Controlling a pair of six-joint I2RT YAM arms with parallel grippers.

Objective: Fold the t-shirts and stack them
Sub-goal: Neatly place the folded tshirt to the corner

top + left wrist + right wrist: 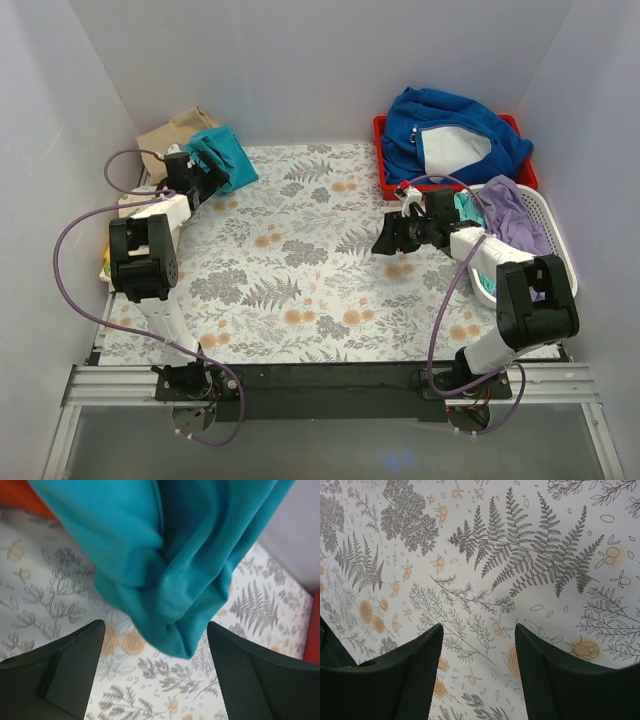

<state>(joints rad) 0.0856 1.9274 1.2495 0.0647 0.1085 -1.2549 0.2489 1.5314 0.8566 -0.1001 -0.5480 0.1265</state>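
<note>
- Top external view, nearest you: both arm bases sit along the near edge of the white table cover printed with ferns and orange flowers (300,290).
- Your right gripper (382,243) hovers over the right-middle part of that cover. In the right wrist view its black fingers (555,680) stand wide apart. Only the fern print shows between them, so it grips nothing.
- Just off the cover's right edge stands a white slotted plastic basket (553,225). It holds a crumpled lavender t-shirt (510,215), and a bit of mint t-shirt (466,205) shows on the side nearest the cover.
- Your left gripper (208,172) reaches to the cover's far left corner. In the left wrist view its black fingers (65,670) are spread wide, and neither one visibly presses on cloth.
- The plain teal t-shirt (165,555) is bunched in thick folds just ahead of that open gap, at the cover's far left corner. Its lowest fold sits between the two fingertips as you look along the wrist.
- A strip of orange fabric (15,495) shows at the upper left corner of the left wrist view, beyond the teal folds. You cannot tell more about it from here.
- A rumpled tan t-shirt (175,130) lies just beyond the cover's far left corner, touching the teal one.
- Beyond the cover's far right corner, a red plastic bin (381,150) holds the thick royal-blue fleece with pale grey lining (450,125).
</note>
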